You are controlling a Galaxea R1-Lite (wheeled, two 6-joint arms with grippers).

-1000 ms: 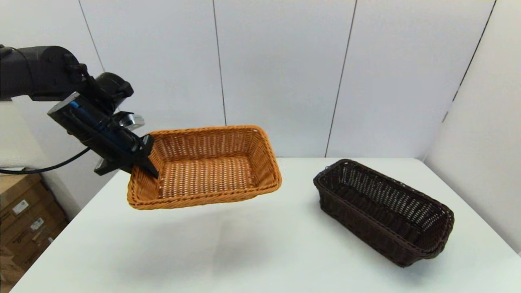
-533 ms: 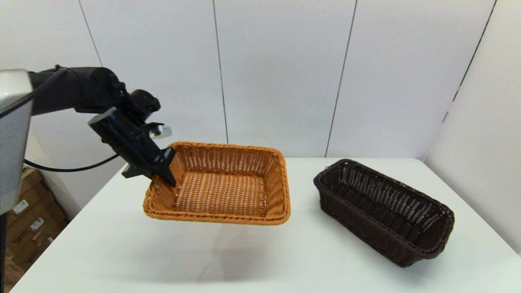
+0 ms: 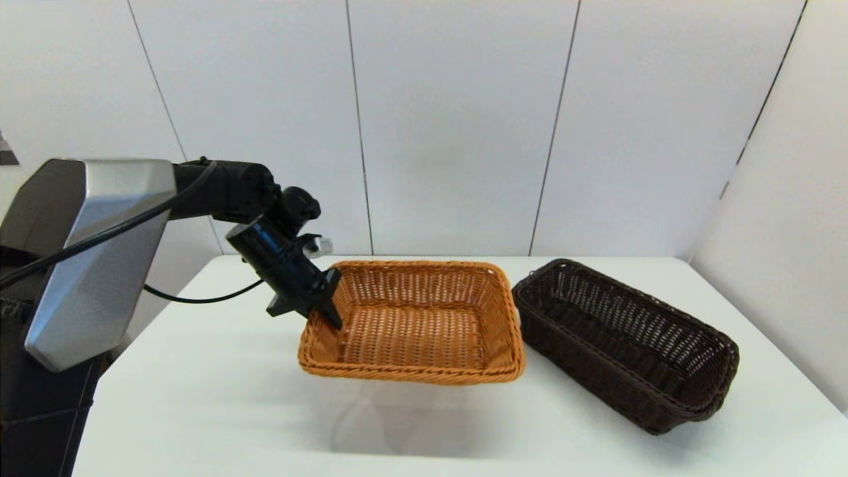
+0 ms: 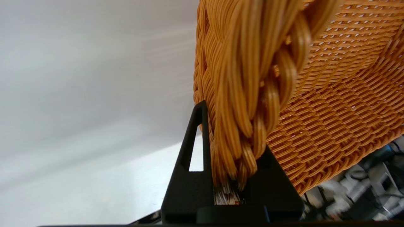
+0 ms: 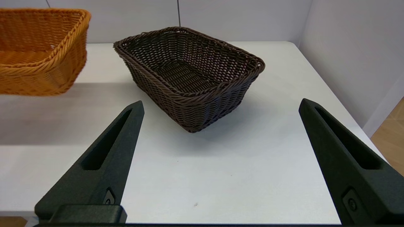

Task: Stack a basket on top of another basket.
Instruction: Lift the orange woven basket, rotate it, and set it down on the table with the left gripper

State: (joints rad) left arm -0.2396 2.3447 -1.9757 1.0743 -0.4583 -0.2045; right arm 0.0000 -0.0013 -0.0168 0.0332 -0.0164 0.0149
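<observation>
My left gripper [image 3: 324,308] is shut on the braided rim at the left short end of the orange-tan basket [image 3: 414,324] and holds it in the air a little above the table [image 3: 232,411]. Its right end almost touches the dark brown basket [image 3: 623,341], which stands empty on the table's right side. In the left wrist view the left gripper [image 4: 230,132] has its fingers on either side of the orange-tan rim [image 4: 252,78]. My right gripper [image 5: 221,103] is open and empty near the table's front edge, facing the dark brown basket [image 5: 189,72], with the orange-tan basket [image 5: 41,53] off to one side.
Grey wall panels stand right behind the table, and a side wall runs close along the right of the dark basket. The left arm's silver link [image 3: 93,252] fills the left of the head view. The table's right edge [image 5: 331,94] drops to a wooden floor.
The left arm has carried the orange-tan basket to the right and lower, from the table's left side to just beside the dark brown basket. The basket now hangs more level.
</observation>
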